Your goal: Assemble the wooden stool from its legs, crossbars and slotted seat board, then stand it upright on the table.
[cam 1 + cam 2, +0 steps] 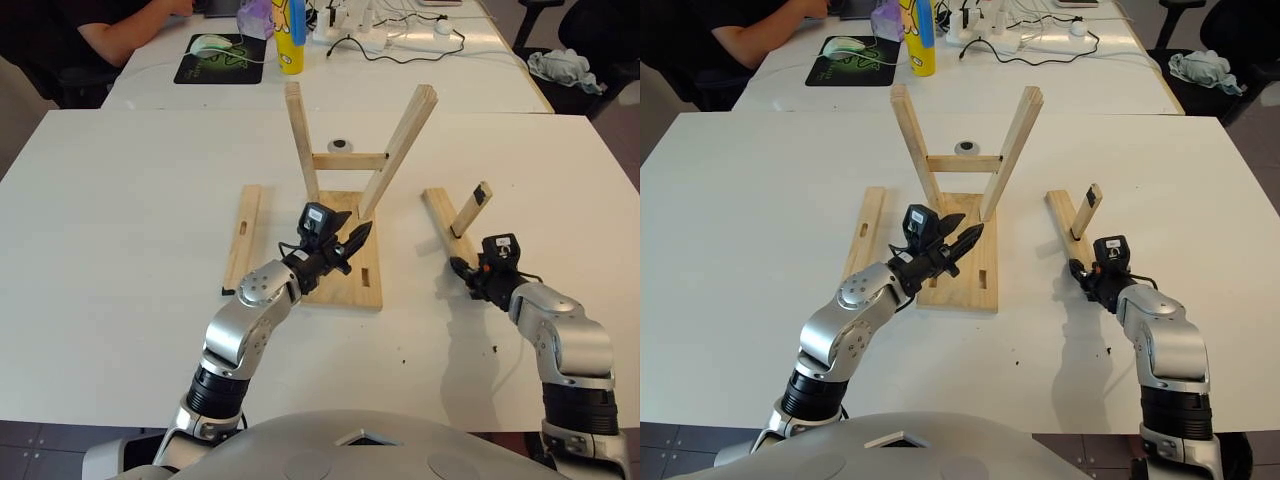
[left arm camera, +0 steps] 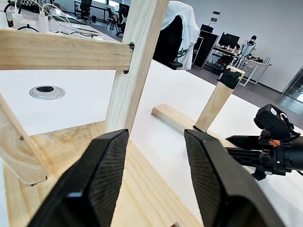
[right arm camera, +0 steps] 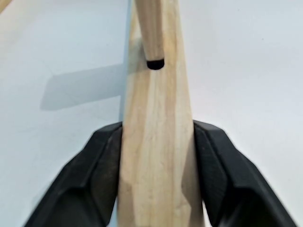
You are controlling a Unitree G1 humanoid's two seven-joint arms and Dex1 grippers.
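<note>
Pinching the loose leg (image 3: 156,156) flat on the counter (image 1: 120,200), right fingers (image 3: 102,165) press its two sides. Left fingers (image 2: 97,184) are spread, hovering over the seat board (image 1: 345,292) beside the standing leg frame (image 1: 349,160). Wood looks light, stiff and smooth, so grip mid-length across the narrow faces.
</note>
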